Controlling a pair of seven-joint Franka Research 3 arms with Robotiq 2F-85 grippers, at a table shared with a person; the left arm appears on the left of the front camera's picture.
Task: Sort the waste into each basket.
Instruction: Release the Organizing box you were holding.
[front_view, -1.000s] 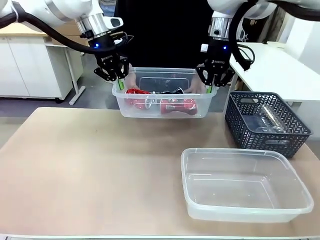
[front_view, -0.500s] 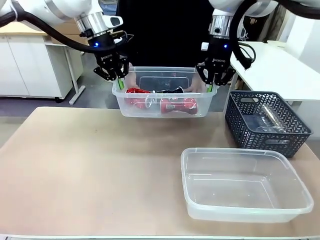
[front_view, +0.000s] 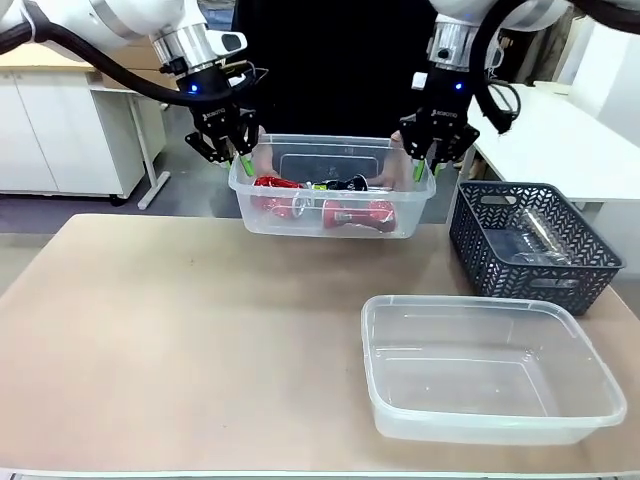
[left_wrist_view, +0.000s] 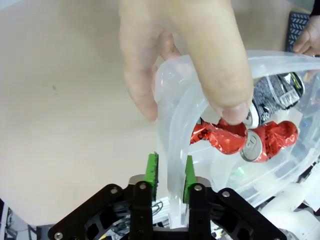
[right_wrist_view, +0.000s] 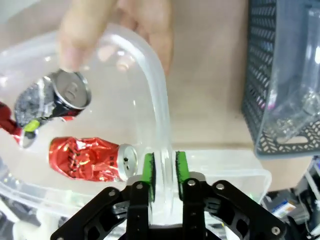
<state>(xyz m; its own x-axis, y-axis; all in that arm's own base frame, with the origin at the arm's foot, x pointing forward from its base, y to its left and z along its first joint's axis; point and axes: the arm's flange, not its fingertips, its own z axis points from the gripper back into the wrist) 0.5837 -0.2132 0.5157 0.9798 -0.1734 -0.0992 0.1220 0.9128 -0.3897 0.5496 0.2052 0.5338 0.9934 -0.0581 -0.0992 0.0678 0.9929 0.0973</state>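
1. the tub (front_view: 420, 205) hangs over the table's (front_view: 180, 330) far edge, upper middle of the front view, with crushed red cans (front_view: 355, 213) and a dark can (front_view: 345, 184) inside.
2. it looks light, thin, bendy and slick; the flared rim at each short end is the best hold.
3. left gripper (left_wrist_view: 170, 171): jaws apart around the rim, with a gap at one pad. right gripper (right_wrist_view: 165, 167): jaws straddle the rim; i cannot tell if they press.
4. one hand (left_wrist_view: 190, 55) and another hand (right_wrist_view: 120, 30) hold the rim near the pads. an empty tub (front_view: 490, 425) sits lower right, a basket (front_view: 530, 265) at right.

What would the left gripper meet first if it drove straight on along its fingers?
The rim of the clear tub: it stands between the pads of the left gripper, dead ahead. Farther along, the person's hand holds that rim, though depth is unclear.
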